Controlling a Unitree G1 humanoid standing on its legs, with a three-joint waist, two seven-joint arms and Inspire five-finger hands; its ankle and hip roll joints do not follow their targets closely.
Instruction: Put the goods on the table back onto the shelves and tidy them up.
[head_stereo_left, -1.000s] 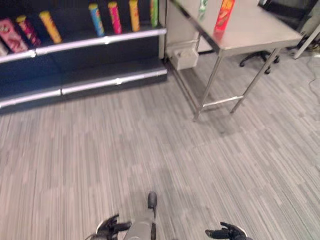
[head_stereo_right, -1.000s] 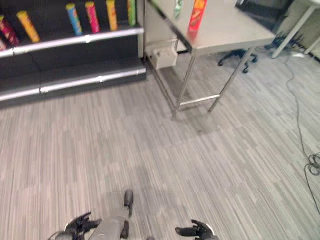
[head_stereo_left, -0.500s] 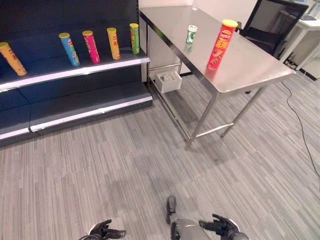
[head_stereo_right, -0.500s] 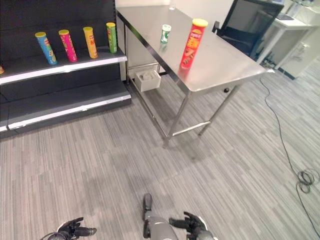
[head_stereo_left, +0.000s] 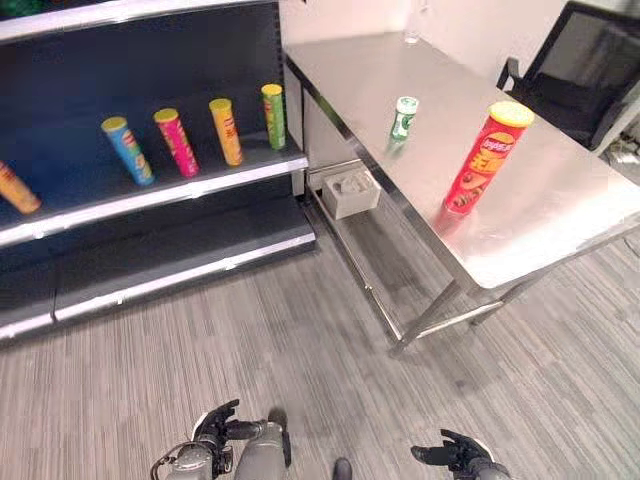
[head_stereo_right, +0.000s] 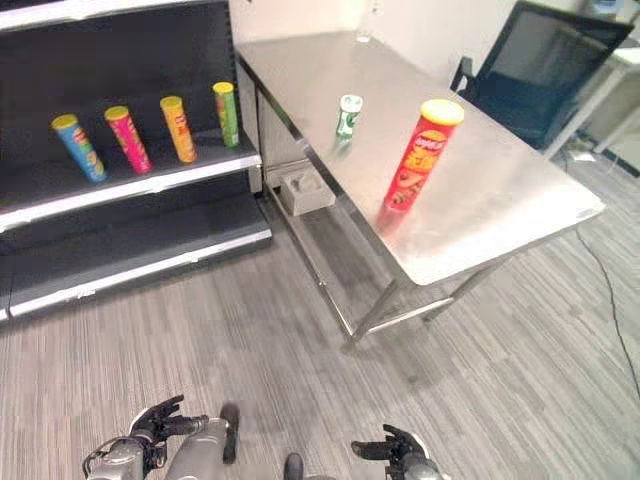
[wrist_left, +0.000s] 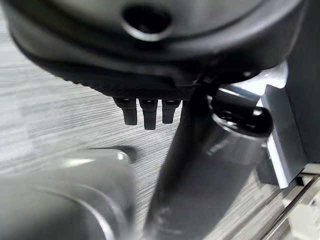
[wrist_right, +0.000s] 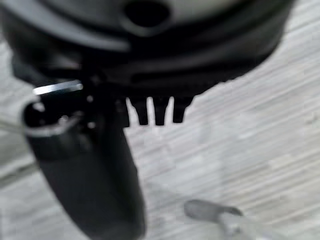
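Goods left on the steel table (head_stereo_left: 560, 215) include a tall red can with a yellow lid (head_stereo_left: 482, 160), upright at the right of the frame, and a small green-and-white bottle (head_stereo_left: 403, 118), upright up and to the left of the can, well apart from it. The table fills the upper right of the frame. A black office chair (head_stereo_left: 590, 70) sits behind it in the upper right corner. A dark shelf unit (head_stereo_left: 150, 190) takes up the upper left. On its middle shelf stand four tall cans in a row: blue (head_stereo_left: 128, 150), pink (head_stereo_left: 175, 142), orange (head_stereo_left: 226, 131) and green (head_stereo_left: 273, 116), with one more orange can (head_stereo_left: 15, 188) leaning at the far left edge. A small white box (head_stereo_left: 350, 192) sits on the floor under the table, beside the shelf's end. Grey striped flooring (head_stereo_left: 300, 350) covers the lower frame. The left hand (head_stereo_left: 218, 432) hangs at the bottom left with fingers relaxed and apart, holding nothing. The right hand (head_stereo_left: 455, 458) hangs at the bottom right, fingers likewise spread and empty.
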